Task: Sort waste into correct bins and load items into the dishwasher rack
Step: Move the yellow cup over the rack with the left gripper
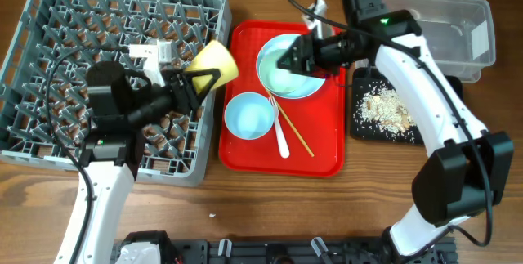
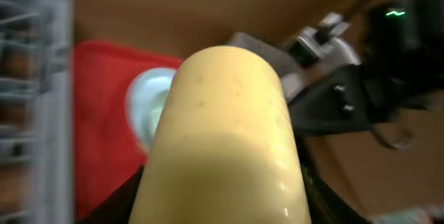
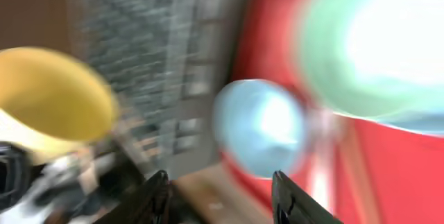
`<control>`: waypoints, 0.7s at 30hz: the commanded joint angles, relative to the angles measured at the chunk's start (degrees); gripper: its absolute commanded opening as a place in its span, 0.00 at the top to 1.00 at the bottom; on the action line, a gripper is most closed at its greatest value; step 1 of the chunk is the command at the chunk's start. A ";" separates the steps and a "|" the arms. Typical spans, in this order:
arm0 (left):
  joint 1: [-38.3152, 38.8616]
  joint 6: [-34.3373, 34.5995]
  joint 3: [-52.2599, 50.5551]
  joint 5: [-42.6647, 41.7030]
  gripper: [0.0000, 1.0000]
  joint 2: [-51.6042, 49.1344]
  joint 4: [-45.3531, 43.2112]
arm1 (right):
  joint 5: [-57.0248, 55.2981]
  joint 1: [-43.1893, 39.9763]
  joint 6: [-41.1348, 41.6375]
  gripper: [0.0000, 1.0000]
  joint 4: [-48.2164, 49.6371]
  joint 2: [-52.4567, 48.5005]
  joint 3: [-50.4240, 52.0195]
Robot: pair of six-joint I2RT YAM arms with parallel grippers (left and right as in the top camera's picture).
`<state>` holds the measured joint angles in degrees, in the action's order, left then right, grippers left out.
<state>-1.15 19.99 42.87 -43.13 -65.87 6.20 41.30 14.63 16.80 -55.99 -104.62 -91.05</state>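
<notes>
Grip check: left gripper clamped on yellow cup, fingers dark on both sides of it in left wrist view. Cup tilted, mouth toward right arm, held over right edge of grey dishwasher rack, just beside red tray. Right gripper fingers apart, nothing between them, above larger mint-green bowl at back of red tray. Smaller pale bowl at front left of same tray; white fork and wooden chopsticks lying just right of it. Crumbly food scraps in black tray, right of red tray. Clear tub behind black tray. Any lettering too small or blurred to read.
</notes>
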 commanded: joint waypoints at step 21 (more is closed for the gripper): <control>-8.04 -3.04 15.65 44.81 0.94 3.89 46.36 | -25.90 -8.02 -4.76 0.45 -10.62 11.23 -0.76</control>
<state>-8.32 17.65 58.04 -1.87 -61.19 50.33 16.56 7.03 13.13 -66.02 -93.86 -91.05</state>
